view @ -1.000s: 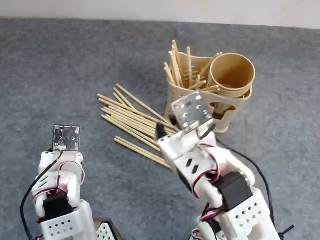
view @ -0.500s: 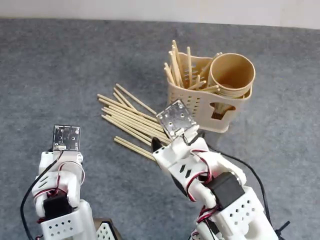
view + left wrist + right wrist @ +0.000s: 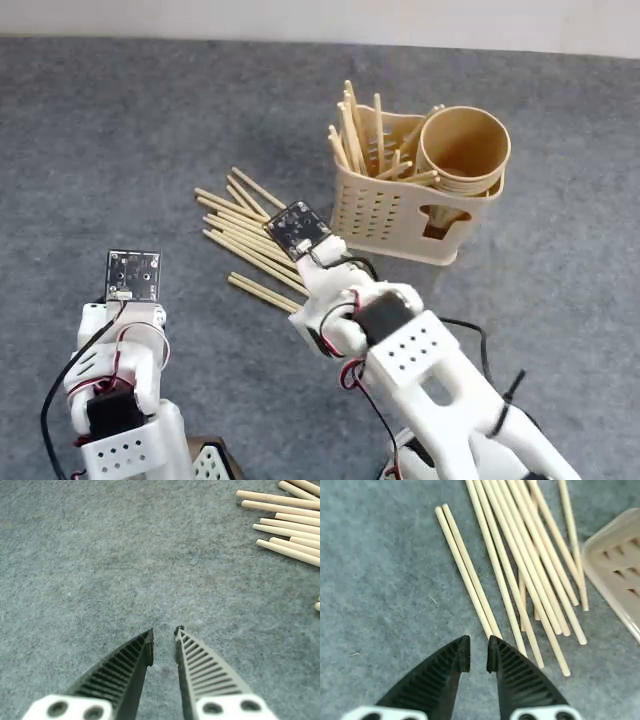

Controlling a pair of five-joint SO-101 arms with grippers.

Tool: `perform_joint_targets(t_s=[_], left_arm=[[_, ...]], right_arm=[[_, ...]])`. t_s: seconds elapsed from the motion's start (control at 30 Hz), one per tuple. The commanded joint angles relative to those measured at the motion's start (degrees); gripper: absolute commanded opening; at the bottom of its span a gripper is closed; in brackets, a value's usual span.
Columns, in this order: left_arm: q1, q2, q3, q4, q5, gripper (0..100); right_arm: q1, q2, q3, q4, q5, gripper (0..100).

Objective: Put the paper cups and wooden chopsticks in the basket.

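Observation:
The beige slotted basket [image 3: 400,215] stands upright at the back right, with stacked paper cups [image 3: 463,150] and several wooden chopsticks [image 3: 358,128] in it. More chopsticks [image 3: 245,232] lie loose on the grey mat to its left. My right gripper [image 3: 477,652] hangs just above the mat at the near end of a pair of chopsticks [image 3: 467,575], fingers partly open with nothing between them. The basket's corner [image 3: 615,575] shows beside the pile. My left gripper [image 3: 164,631] is partly open and empty over bare mat, with chopstick ends [image 3: 285,525] off to one side.
Grey carpet-like mat [image 3: 120,140] covers the table, with free room on the left and behind the pile. The right arm's wrist [image 3: 300,228] sits over the loose chopsticks. The left arm [image 3: 130,330] stands at the front left.
The right arm has swung away from the basket, leftward and down, over the loose chopsticks. The left arm has not moved.

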Motion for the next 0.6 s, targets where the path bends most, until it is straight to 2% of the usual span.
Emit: perform_joint_targets(t_s=[0.0,0.37,0.57], left_arm=[[0.57,-0.57,-0.48,-1.05,-0.44,9],[0.57,-0.57,-0.48,-1.05,-0.44,9],[0.57,-0.57,-0.48,-1.05,-0.44,9]], right_arm=[[-0.66,2.42,-0.31,-2.68,0.79,6.7],[-0.48,16.84,-0.75,-9.89,0.79,6.4],[-0.31,20.09,-0.75,-13.49,0.79,6.3]])
